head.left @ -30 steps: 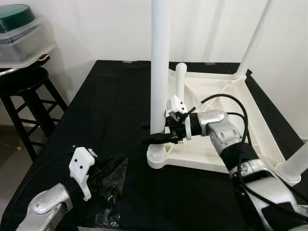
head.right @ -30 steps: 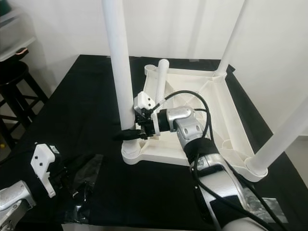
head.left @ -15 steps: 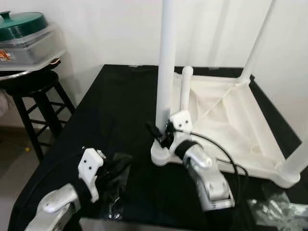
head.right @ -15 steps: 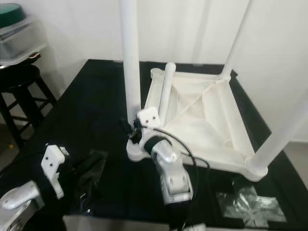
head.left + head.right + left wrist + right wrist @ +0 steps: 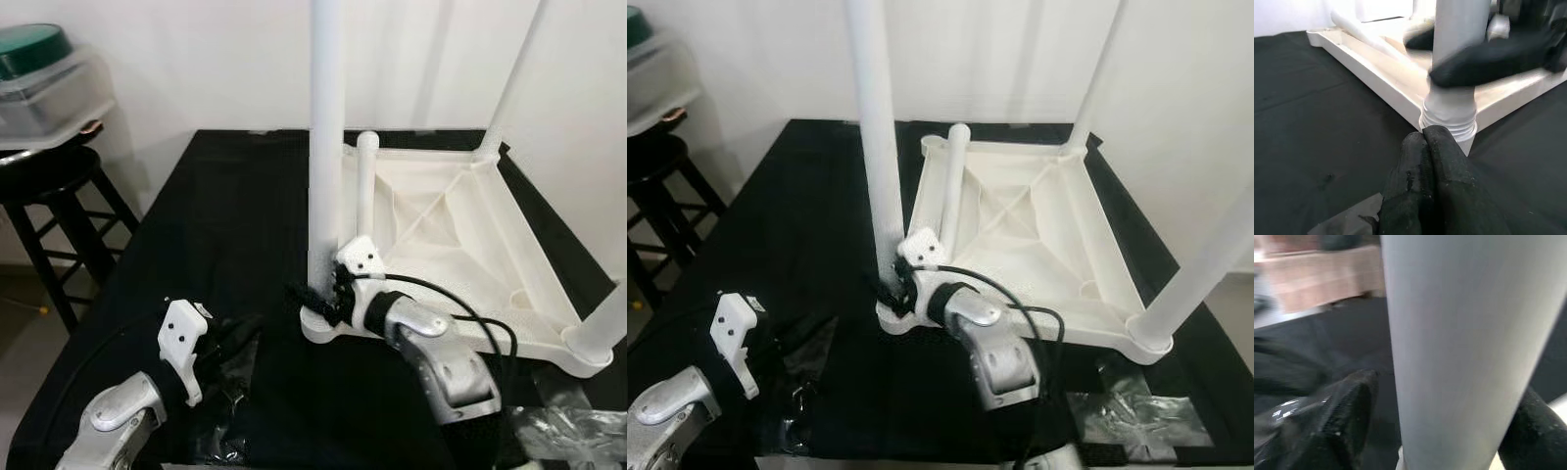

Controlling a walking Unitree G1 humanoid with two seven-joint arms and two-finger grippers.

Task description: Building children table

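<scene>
Left eye view — right gripper (image 5: 315, 297) fingers straddle the near table leg (image 5: 324, 147).

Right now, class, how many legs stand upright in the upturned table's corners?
3: near-left leg, between the right pincer's open fingers; far-right leg; near-right leg. A fourth leg lies loose.

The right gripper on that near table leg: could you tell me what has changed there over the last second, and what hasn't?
The right gripper has slid down the near leg to just above its socket, fingers still on either side of it, and its arm now reaches in from nearer the robot. The left gripper stays shut over the plastic wrap. The upturned tabletop and the loose leg lying in it have not moved.
</scene>
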